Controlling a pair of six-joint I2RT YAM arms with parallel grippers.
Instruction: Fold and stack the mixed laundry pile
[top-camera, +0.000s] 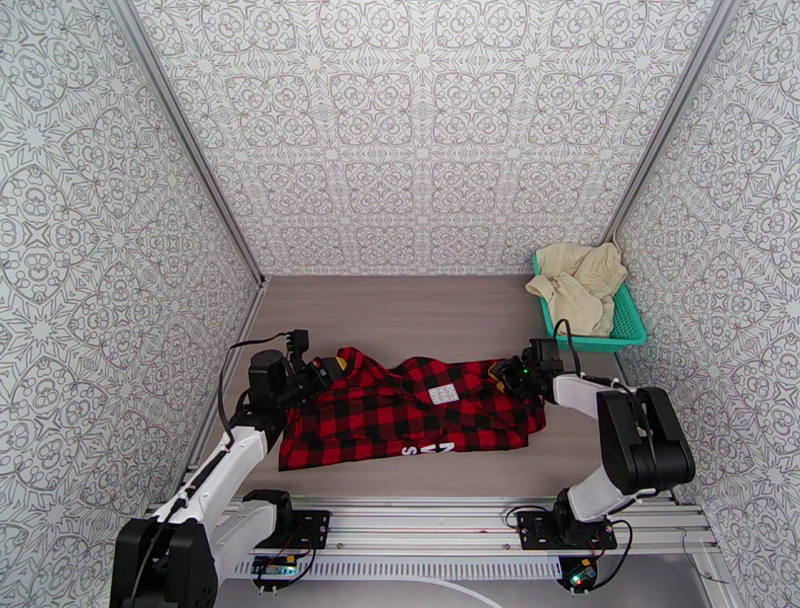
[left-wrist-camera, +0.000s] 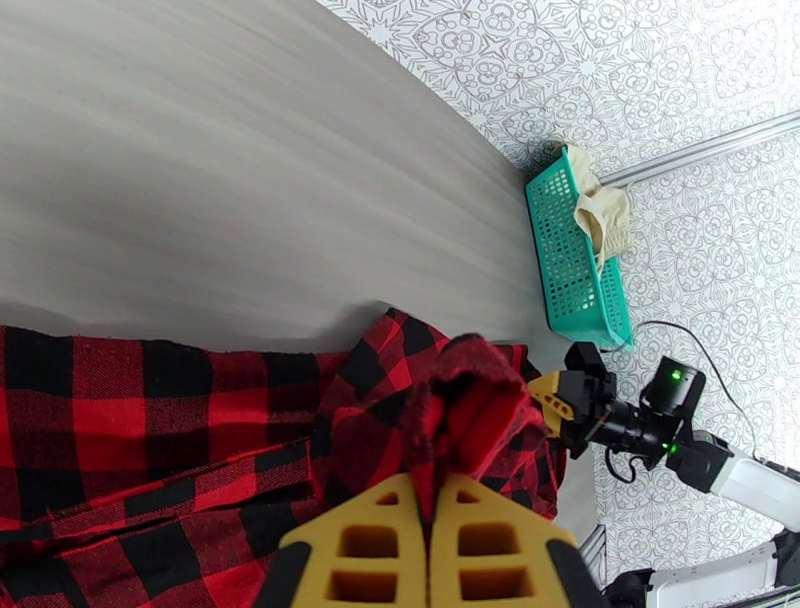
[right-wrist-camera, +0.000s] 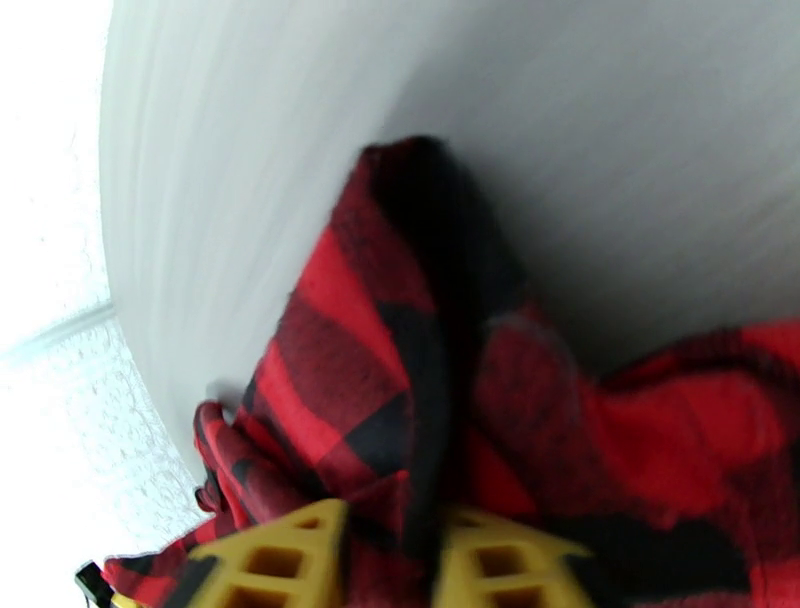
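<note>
In the overhead view my left gripper (top-camera: 335, 368) sits left of centre at the shirt's (top-camera: 400, 420) left end. Its wrist view shows the yellow fingers (left-wrist-camera: 380, 545) pressed together on a raised bunch of checked cloth, so it is pinching the shirt. The shirt lies spread across the bare table (top-camera: 420, 310) in the lower middle of the frame, mostly flat and rumpled at both ends. I judge it light, soft and floppy: it should sag and drape from any hold and will not keep a crease by itself. The brushed flannel should not slip in the jaws. Corners, collar or shoulder seams look like the best holds, where the cloth is doubled. A white label (top-camera: 445, 393) shows near the middle of the shirt, its print too small to read. White marks (top-camera: 430, 448) along the near hem may be letters, but I cannot make them out. Right of centre, my right gripper (top-camera: 503, 375) meets the shirt's right end. Its wrist view has a thick fold filling the gap between the fingers (right-wrist-camera: 280, 555), which I take as a pinch. At the far right, cream cloths (top-camera: 580, 285) lie heaped in a teal basket (top-camera: 632, 325), well apart from the shirt.
</note>
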